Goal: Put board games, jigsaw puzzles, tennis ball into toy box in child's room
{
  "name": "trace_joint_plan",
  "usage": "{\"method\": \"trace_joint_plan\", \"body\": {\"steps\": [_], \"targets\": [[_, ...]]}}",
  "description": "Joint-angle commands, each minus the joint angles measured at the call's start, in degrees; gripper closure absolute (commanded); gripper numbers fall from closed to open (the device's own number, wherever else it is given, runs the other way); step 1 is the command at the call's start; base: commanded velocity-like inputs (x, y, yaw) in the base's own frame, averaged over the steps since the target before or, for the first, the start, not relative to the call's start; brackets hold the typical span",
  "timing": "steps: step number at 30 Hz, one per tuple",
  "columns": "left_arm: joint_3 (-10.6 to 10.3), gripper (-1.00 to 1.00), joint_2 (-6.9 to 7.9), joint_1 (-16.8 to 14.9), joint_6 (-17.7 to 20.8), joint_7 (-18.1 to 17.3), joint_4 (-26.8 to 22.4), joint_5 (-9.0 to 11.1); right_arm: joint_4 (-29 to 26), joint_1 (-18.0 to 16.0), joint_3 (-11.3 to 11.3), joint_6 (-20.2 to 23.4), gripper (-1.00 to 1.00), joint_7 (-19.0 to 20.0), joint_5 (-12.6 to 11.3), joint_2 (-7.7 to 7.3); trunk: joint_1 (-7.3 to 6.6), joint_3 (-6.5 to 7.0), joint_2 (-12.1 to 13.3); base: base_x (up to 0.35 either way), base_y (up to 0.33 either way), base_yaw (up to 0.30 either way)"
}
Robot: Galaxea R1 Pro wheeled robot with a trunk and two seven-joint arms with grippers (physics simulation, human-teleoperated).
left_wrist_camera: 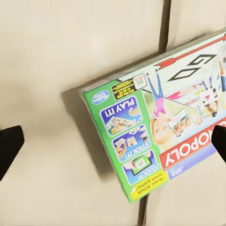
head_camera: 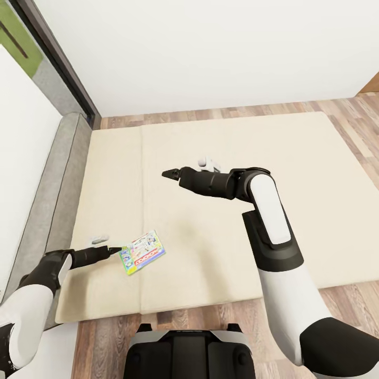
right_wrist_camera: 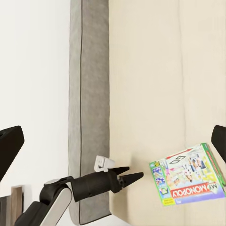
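Observation:
One board game (head_camera: 142, 252), a flat green-edged Monopoly box, lies on the beige mattress of the bed (head_camera: 221, 237) near its front left corner. My left gripper (head_camera: 117, 250) is open and level with the box, its tips just short of the box's left edge. In the left wrist view the board game (left_wrist_camera: 160, 136) lies ahead of the left gripper (left_wrist_camera: 113, 143), whose fingers stand wide apart. The right wrist view shows the left gripper (right_wrist_camera: 134, 175) a small gap from the game (right_wrist_camera: 188, 181). My right gripper (head_camera: 167, 173) hovers open over the mattress's middle, empty.
The grey headboard (head_camera: 52, 184) runs along the bed's left side against a white wall. A dark door frame (head_camera: 58, 58) stands at the upper left. Wooden floor (head_camera: 347, 121) borders the bed behind, at the right and in front, where my base (head_camera: 189, 352) stands.

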Motion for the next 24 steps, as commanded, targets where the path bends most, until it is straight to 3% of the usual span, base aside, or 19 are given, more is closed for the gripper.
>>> {"method": "trace_joint_plan", "body": {"steps": [1,24], "targets": [[0.5,-1.00,-0.07,0.0,0.3,-0.5,-0.1,-0.6,0.0,-0.1,0.0,0.1,-1.00,-0.6,-0.4,0.02,0.03,-0.07,-0.1,0.000,0.064,0.000],[0.4,-1.00,-0.19,0.0,0.3,-0.5,-0.1,-0.6,0.1,-0.1,-0.1,0.0,-1.00,-0.7,-0.4,0.02,0.03,-0.13,-0.1,0.000,0.009,0.000]]}}
